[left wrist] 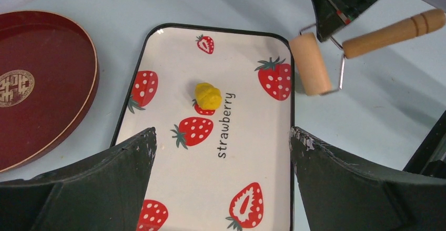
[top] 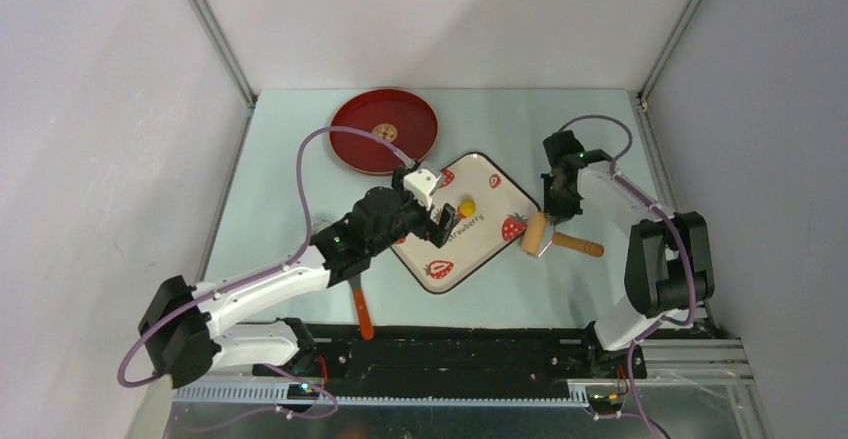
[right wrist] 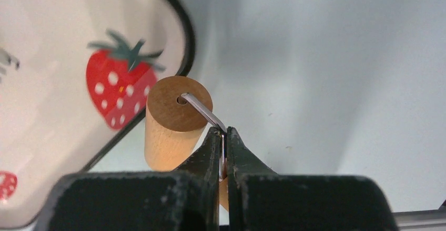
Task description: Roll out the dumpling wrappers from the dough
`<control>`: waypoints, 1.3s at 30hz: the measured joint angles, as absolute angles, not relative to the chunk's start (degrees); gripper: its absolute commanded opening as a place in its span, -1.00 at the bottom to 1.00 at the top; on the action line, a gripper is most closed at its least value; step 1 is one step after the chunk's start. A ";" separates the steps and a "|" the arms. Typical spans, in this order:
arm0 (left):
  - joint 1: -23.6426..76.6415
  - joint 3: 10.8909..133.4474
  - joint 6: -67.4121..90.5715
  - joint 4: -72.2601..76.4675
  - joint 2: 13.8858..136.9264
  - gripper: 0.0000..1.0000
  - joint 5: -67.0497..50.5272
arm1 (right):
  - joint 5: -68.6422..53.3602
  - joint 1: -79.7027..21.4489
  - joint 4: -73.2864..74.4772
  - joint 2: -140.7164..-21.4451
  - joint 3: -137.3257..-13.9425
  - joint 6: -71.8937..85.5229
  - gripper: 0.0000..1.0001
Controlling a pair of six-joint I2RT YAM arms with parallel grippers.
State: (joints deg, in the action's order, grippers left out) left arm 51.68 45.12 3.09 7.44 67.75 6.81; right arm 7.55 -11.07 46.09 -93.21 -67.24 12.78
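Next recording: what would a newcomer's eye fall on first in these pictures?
The small yellow dough lump sits near the middle of the strawberry-printed tray, with the left gripper open over the tray. Just off the tray's right edge, the right gripper is shut on the wire frame of the wooden roller. A round red plate lies beyond the tray, to its left.

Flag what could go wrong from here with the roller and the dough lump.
1. The right gripper is shut on the roller's thin wire bracket, not the handle; once lifted, the roller may swing or slip.
2. The roller lies close beside the tray rim; a drag could nudge the tray and the dough.
3. The open left gripper hangs over the tray, possibly in the roller's way.
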 measured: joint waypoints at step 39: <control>51.92 42.50 2.96 5.08 67.88 0.99 2.44 | -8.91 -29.69 45.69 -86.37 -57.23 8.34 0.84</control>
State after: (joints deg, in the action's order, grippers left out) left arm 51.92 42.50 2.96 5.08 67.88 2.44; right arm -8.91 -29.69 45.69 -86.37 -57.23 8.34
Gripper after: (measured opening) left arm 0.995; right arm 0.915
